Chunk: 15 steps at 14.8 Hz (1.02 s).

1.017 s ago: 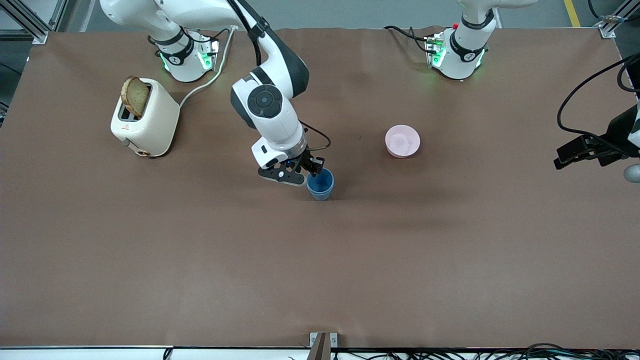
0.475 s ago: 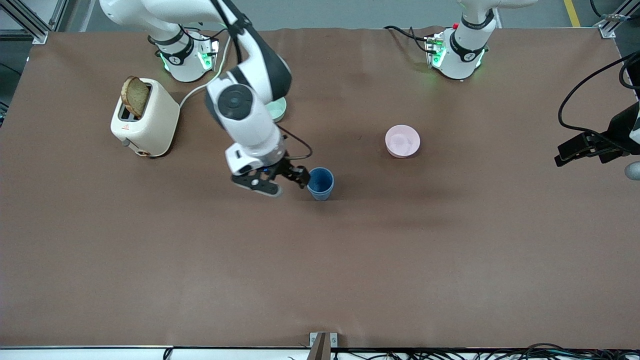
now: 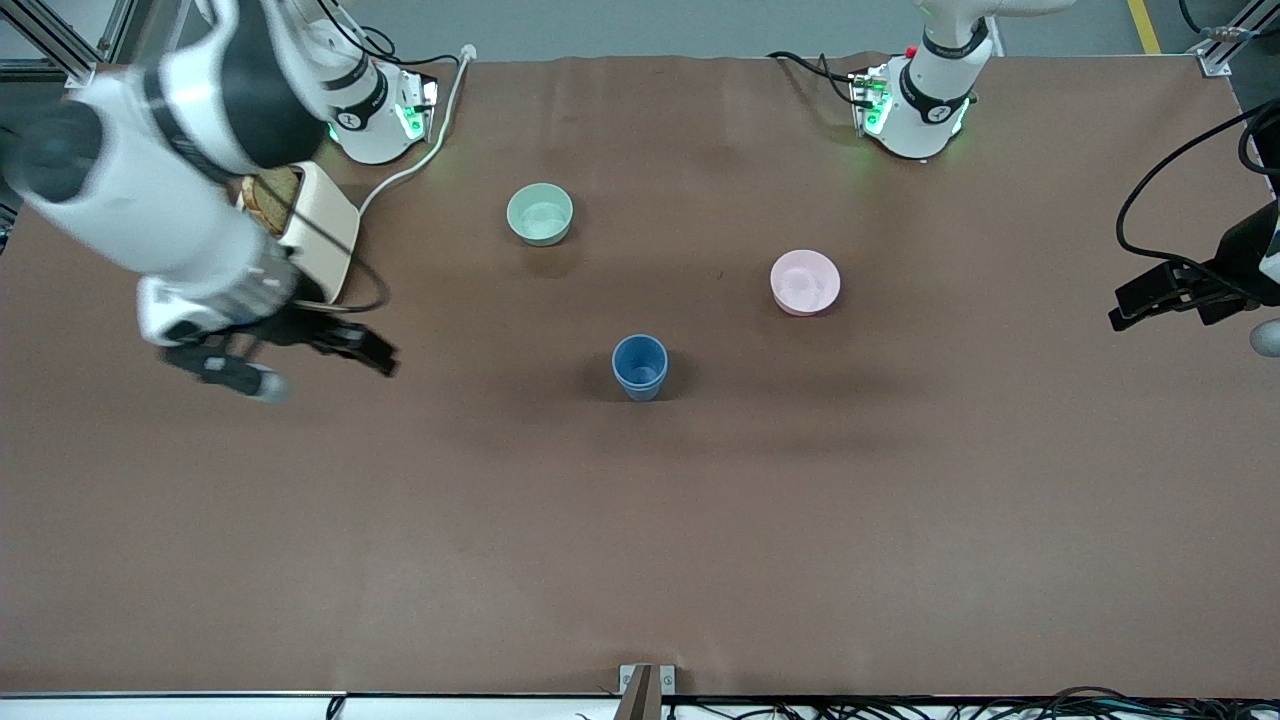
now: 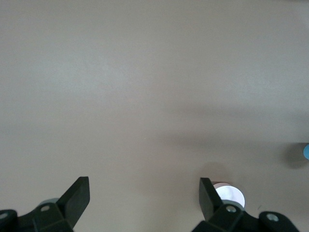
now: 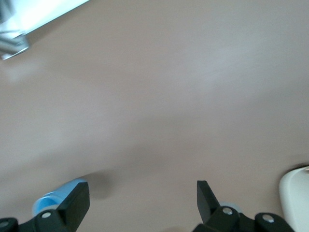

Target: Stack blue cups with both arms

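Cups (image 3: 640, 366) stacked; toaster (image 5: 295, 198) wrist-visible.

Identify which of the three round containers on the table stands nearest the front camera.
The blue cup: it sits lower in the front view than the pale green bowl and the pink bowl.

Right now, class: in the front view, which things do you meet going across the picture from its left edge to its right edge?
right gripper → toaster → green bowl → blue cup → pink bowl → left gripper
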Tool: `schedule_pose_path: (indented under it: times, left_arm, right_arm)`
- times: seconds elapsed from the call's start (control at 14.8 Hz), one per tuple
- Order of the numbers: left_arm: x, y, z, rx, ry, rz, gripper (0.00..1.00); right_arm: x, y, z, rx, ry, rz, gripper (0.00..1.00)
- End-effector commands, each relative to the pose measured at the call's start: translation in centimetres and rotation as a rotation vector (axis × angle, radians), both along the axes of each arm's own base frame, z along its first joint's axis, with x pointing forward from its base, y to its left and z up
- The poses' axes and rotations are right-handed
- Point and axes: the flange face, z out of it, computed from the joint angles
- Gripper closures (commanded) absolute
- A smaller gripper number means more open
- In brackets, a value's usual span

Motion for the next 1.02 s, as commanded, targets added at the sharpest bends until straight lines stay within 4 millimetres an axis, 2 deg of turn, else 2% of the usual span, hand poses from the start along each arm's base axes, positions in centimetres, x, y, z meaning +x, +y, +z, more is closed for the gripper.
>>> schedule_pose_path:
  times: [0.0,0.07,0.2,0.41,0.61,0.81,0.95]
  left_arm:
    - [-0.5,-0.3,0.9,0.002,-0.015,-0.016,0.0]
    - [-0.5,-0.5,1.0,0.002,-0.017,-0.02,0.0]
    - [-0.5,-0.9,1.0,0.001,-0.017,-0.027,0.0]
    - [-0.6,-1.5,1.1,0.003,-0.018,-0.036,0.0]
    - [-0.8,-1.4,1.2,0.002,-0.012,-0.035,0.0]
    - [-1.1,-2.5,1.7,-0.004,-0.018,-0.046,0.0]
    - [-1.1,-2.3,1.7,0.001,-0.02,-0.047,0.0]
  right_arm:
    - [-1.0,-4.7,1.4,-0.098,-0.016,0.006,0.01]
    - [-0.9,-6.8,1.8,-0.104,-0.022,0.006,0.0]
    - [-1.2,-12.3,3.0,-0.111,-0.028,0.055,0.0]
    - [-2.7,-18.6,5.2,-0.119,-0.016,0.095,0.0]
    - [-4.8,-20.3,7.9,-0.114,0.009,0.146,0.0]
    - [-7.0,-20.3,9.9,-0.102,0.026,0.149,0.0]
    - [-8.2,-20.2,10.9,-0.097,0.03,0.176,0.0]
